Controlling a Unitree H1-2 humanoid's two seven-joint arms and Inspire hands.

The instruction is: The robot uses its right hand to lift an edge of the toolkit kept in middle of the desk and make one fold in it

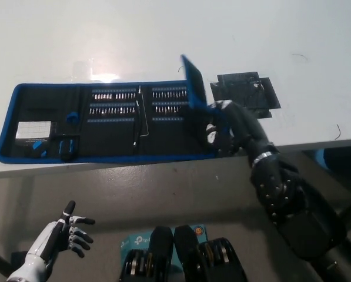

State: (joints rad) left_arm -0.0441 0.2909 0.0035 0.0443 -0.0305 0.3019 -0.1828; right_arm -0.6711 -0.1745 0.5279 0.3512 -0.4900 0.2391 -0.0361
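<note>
Head view, looking steeply down on a white desk (163,35). An open toolkit (104,120), a long black fabric roll edged in blue, lies flat along the near part of the desk, close to its front edge. Its middle panels carry rows of small metal bits (113,103) held in blue-trimmed loops; a thin L-shaped metal key (141,117) lies between the two bit sections. At the left end sit a small white card (33,130) and several blue-and-black accessories (69,147).

The right-end flap (193,82) of the toolkit is raised off the desk and stands nearly upright, its blue border showing along the top and its dark face turned toward the bit rows. The black right hand (231,126) reaches in from the lower right and meets the toolkit at the base of this flap, near the front corner; its fingers appear to be closed on the fabric edge, though dark on dark makes the exact contact hard to resolve.

Just beyond the hand, a flat black patch (246,94) lies on the desk, apart from the raised flap.

The white left hand (66,232) hangs below desk level at lower left, holding nothing, fingers spread.
</note>
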